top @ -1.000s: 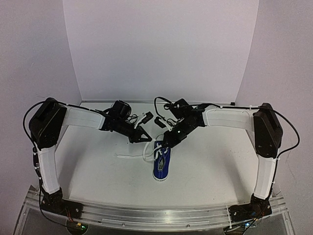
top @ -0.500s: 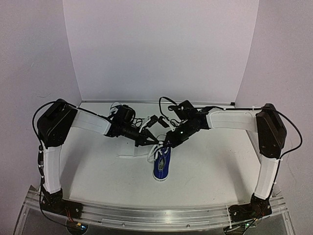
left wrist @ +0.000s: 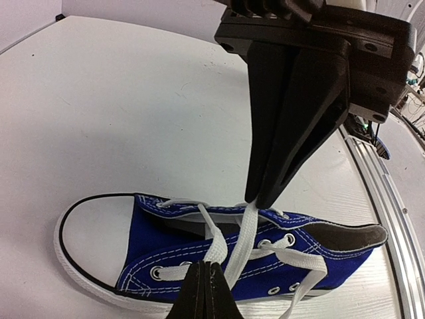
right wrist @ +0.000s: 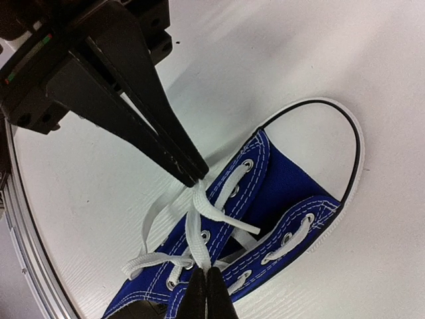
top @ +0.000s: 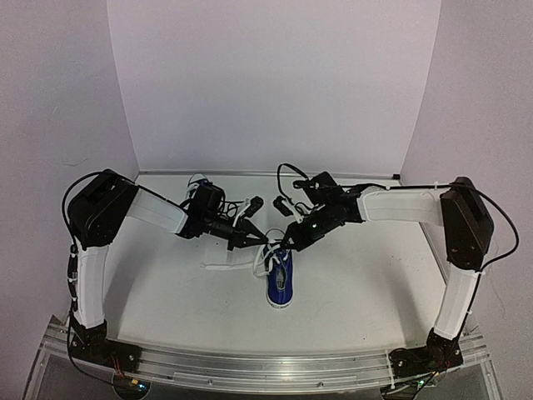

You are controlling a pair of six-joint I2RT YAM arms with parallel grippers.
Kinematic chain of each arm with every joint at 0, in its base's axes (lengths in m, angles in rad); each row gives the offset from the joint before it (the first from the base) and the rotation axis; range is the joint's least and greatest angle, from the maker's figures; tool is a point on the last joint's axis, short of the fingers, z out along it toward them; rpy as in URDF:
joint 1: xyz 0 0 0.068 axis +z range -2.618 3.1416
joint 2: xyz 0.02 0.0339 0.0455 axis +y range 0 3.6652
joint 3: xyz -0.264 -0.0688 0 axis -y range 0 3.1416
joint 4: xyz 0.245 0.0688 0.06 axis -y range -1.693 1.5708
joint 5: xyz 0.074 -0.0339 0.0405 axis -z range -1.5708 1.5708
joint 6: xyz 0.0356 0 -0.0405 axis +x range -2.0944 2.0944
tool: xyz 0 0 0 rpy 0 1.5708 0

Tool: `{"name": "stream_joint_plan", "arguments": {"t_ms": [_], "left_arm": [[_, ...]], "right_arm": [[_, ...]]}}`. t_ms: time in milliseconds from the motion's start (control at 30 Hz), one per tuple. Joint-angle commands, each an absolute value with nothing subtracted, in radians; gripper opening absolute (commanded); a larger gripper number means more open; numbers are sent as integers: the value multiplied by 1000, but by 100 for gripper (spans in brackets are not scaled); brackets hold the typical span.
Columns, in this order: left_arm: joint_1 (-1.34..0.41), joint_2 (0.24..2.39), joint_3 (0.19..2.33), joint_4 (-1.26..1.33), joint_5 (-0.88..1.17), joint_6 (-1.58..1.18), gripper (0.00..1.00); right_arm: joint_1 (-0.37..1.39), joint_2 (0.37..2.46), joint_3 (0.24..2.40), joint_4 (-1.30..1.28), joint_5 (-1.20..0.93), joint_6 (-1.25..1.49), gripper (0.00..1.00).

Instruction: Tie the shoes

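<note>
One blue shoe (top: 281,283) with a white toe cap lies on the white table, toe toward the far edge. Its white laces (left wrist: 247,234) are loose and cross over the tongue. My left gripper (top: 263,239) is shut on one lace strand near the toe end of the shoe's lacing; in its wrist view its tip (left wrist: 204,264) pinches the strand above the eyelets. My right gripper (top: 284,244) is shut on the other strand (right wrist: 197,229), with its tip (right wrist: 203,271) low over the shoe (right wrist: 285,179). The two tips stand close together, and each shows in the other's view (left wrist: 256,198) (right wrist: 197,178).
A loose lace end (top: 218,266) trails on the table to the left of the shoe. White walls close in the back and sides. An aluminium rail (top: 266,367) runs along the near edge by the arm bases.
My left gripper has moved right to the toe end of the shoe's lacing. The right gripper has shifted slightly, and the shoe has slid a little to the right.
</note>
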State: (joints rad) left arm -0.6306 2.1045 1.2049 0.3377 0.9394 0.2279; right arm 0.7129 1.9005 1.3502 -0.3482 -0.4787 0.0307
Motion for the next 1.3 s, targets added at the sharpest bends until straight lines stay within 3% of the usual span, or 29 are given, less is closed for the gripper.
{"name": "stream_joint_plan", "arguments": {"t_ms": [0, 700, 1000, 1267], "left_arm": [[-626, 2125, 1198, 433, 953, 254, 0], [-670, 2138, 1220, 278, 1164, 407, 0], [-697, 2106, 1187, 460, 1195, 300, 0], [-643, 2096, 1147, 596, 1103, 153, 0]], "right_arm": [[707, 1827, 1329, -263, -502, 28, 0], [692, 1826, 1285, -201, -550, 51, 3], [692, 1832, 1276, -204, -585, 59, 7], [691, 1806, 1255, -204, -592, 45, 0]]}}
